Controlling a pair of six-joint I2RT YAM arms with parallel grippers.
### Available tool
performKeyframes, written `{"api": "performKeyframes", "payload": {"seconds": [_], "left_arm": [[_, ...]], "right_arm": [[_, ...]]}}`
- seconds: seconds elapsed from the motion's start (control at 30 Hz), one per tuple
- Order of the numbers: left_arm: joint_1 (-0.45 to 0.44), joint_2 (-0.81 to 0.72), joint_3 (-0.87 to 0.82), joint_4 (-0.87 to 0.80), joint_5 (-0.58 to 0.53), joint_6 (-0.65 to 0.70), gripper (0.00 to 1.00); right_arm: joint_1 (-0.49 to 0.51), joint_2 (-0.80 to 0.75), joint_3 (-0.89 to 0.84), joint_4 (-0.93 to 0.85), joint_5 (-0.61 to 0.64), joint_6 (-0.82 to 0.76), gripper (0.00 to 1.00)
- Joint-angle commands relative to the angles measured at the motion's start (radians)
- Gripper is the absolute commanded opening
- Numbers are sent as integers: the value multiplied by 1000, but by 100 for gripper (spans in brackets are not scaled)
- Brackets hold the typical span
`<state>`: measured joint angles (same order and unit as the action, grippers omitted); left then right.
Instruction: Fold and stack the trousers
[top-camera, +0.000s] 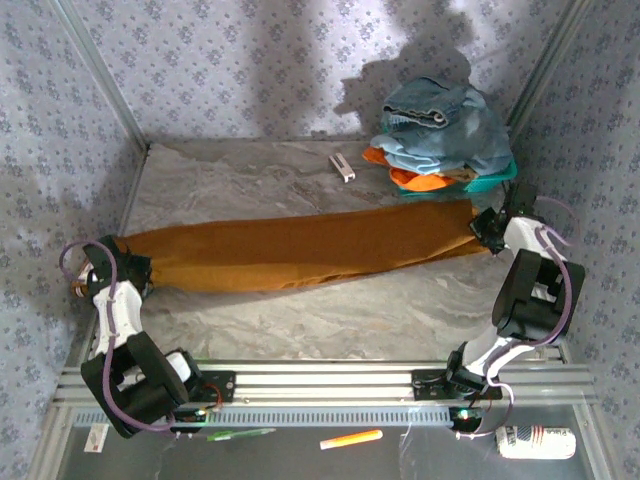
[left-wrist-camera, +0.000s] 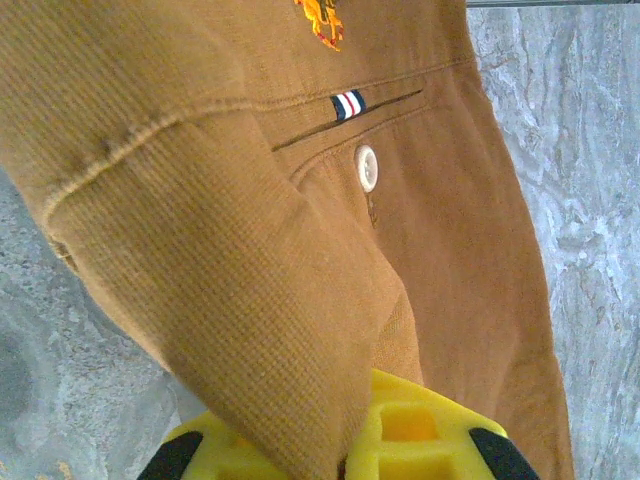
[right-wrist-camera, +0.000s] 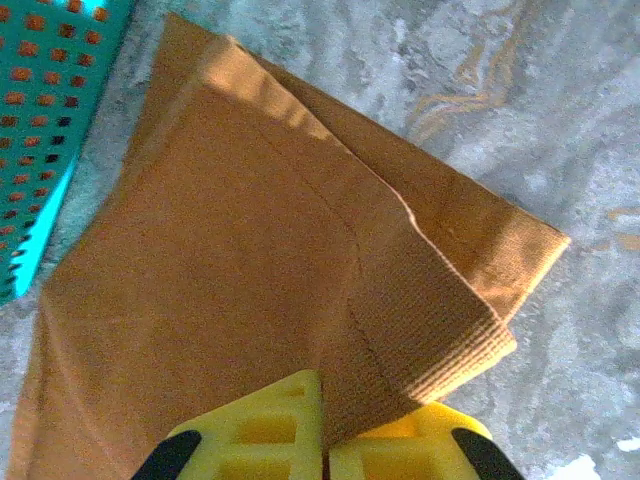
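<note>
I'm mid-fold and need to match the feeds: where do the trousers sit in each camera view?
Top external: the trousers stretch across the middle, from left gripper to right gripper.
Left wrist: waist end with button and pocket, centre frame, pinched in the jaws at the bottom.
Right wrist: leg cuffs, centre frame, pinched likewise.
Shared landmark: grey marbled table; teal basket joins top and right wrist.

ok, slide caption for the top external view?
Mustard trousers stretched across the table, left pincer and right pincer holding opposite ends, beside a teal basket of clothes.
</note>
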<state>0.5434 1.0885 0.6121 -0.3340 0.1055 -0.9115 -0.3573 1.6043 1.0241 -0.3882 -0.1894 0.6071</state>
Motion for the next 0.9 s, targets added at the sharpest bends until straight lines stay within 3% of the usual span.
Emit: {"api": "performKeyframes", "payload": {"seconds": [0.0, 0.07, 0.2, 0.4, 0.57, 0.87], "left_arm": [[8, -21, -6, 50, 23, -15, 0], [10, -32, -11, 45, 19, -15, 0], [13, -57, -15, 23, -19, -21, 0], [26, -25, 41, 9, -25, -38, 0], [26, -8, 56, 29, -18, -54, 0], [37, 2, -11, 53, -2, -40, 0]], "right_arm": [[2, 21, 49, -88, 81, -21, 28], [3, 35, 45, -140, 90, -7, 43], [-7, -6, -21, -170, 96, 2, 55], [-18, -170, -36, -252, 200, 38, 61], [47, -253, 24, -237, 296, 31, 66], [42, 245, 388, -168, 92, -175, 54]]}}
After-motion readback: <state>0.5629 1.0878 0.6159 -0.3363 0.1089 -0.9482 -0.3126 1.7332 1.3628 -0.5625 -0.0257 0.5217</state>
